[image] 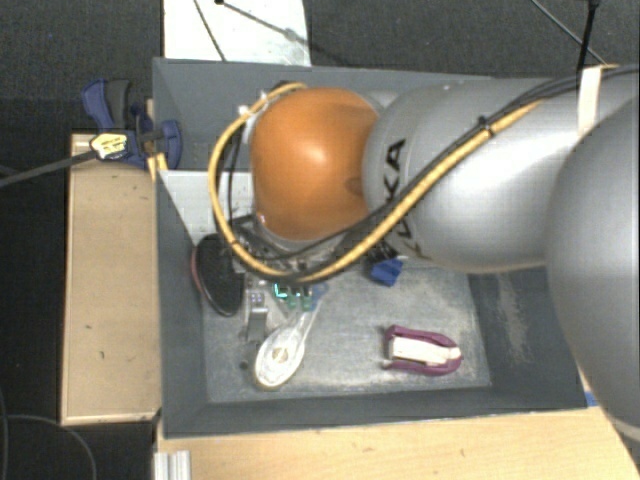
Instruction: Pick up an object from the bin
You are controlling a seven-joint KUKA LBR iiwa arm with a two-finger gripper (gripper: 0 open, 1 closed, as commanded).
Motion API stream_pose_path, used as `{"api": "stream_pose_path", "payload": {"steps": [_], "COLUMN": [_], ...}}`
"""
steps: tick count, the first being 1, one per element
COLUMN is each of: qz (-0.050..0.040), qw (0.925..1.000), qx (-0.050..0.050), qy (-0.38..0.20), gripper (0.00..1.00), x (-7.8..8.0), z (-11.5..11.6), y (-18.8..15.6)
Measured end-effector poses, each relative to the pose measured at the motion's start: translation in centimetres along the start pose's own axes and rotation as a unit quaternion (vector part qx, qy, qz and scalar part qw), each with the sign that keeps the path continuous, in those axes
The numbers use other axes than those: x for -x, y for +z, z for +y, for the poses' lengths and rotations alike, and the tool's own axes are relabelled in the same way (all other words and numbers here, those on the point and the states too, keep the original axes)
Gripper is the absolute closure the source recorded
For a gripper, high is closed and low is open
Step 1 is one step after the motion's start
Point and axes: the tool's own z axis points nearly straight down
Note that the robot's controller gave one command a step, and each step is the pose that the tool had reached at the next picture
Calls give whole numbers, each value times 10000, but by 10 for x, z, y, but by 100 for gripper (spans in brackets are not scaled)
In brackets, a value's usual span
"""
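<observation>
Bright light from above, soft shadows
A broad sheen lies on the orange cover and the silver arm; beneath them the bin floor darkens, and the surroundings are dim.

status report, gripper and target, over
Gripper low over white spoon, bin front left. Black oval thing close beside, view's left. Purple clip apart, right.

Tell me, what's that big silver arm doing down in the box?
A robot arm reaches into a grey metal bin to pick something out. Its gripper sits low in the bin's left part, right by a whitish spoon-shaped thing and a black oval thing. A purple-and-white piece and a small blue piece lie apart, further right. I can't see it holding anything.
</observation>
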Motion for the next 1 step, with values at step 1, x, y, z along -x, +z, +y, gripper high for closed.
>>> {"api": "stream_pose_path", "payload": {"steps": [1], "qz": [16], "qw": [9987], "qx": [-24], "qy": [-505], "gripper": [0], "x": [-39], "z": [-81], "y": [74]}}
